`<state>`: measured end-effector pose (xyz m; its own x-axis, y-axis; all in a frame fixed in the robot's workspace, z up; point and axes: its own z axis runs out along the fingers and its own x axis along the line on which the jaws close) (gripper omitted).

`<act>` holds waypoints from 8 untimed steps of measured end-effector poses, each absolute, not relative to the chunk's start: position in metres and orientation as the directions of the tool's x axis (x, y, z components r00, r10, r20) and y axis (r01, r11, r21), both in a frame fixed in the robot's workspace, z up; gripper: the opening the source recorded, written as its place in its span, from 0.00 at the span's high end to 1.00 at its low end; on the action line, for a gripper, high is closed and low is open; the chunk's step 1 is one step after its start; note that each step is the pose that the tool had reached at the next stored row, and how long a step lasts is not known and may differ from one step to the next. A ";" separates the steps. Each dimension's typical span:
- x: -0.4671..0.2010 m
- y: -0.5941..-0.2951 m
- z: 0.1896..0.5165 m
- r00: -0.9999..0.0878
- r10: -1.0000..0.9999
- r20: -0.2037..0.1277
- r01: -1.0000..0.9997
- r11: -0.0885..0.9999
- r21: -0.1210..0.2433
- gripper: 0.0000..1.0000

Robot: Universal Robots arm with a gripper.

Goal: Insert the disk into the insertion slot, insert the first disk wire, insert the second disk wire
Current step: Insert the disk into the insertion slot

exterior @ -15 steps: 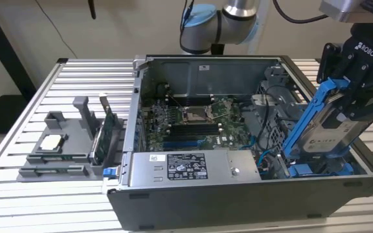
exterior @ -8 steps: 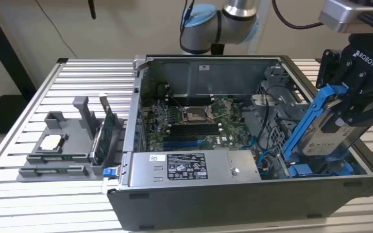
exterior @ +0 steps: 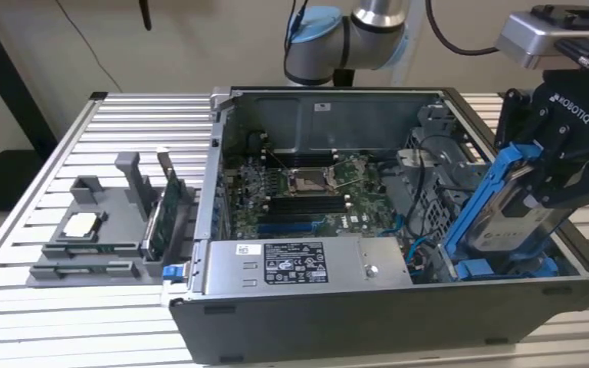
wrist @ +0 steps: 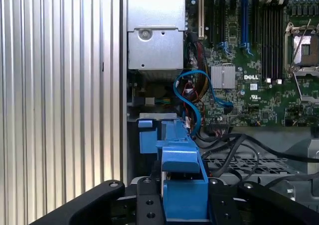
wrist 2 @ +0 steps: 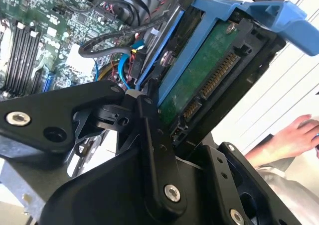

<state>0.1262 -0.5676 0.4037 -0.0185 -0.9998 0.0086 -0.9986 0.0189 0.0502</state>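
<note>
Clamping the disk (exterior: 514, 226) between its black fingers (wrist 2: 149, 135), the gripper (exterior: 552, 188) hangs over the end of the open computer case (exterior: 376, 322) on the exterior view's right. The jaws are closed on the disk's two sides, near its upper end. The disk is a flat silver-grey slab with a pale label on the face seen in the exterior view. It is clipped in a bright blue plastic carrier frame (exterior: 484, 192) that runs along its edge. The second wrist view shows its other face, a green circuit board with a row of connector contacts, and the blue frame juts past the fingers. The disk is tilted, slanting down from the gripper into the case.

Directly below the gripper lies the insertion slot (exterior: 505, 268), a dark metal bay with blue plastic fittings. The disk's lower end reaches those fittings, but I cannot tell whether it has entered the bay.

In the first wrist view the frame sits between the gripper's two linkages. A looped blue cable (wrist: 192, 93) lies just beyond it, with the motherboard (wrist: 259, 60) and the grey power-supply box (wrist: 154, 36) farther off. Well away from the gripper, a grey stand (exterior: 100, 222) sits on the slatted table (exterior: 28, 322). A person's hand (wrist 2: 299, 135) shows behind the gripper in the second wrist view.
</note>
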 end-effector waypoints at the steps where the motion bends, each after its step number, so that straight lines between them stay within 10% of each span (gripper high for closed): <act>1: 0.126 -0.568 0.402 -0.019 -1.000 0.009 -0.999 0.019 0.050 0.67; 8: 0.126 -0.568 0.390 -0.019 -1.000 0.011 -0.999 0.019 0.051 0.67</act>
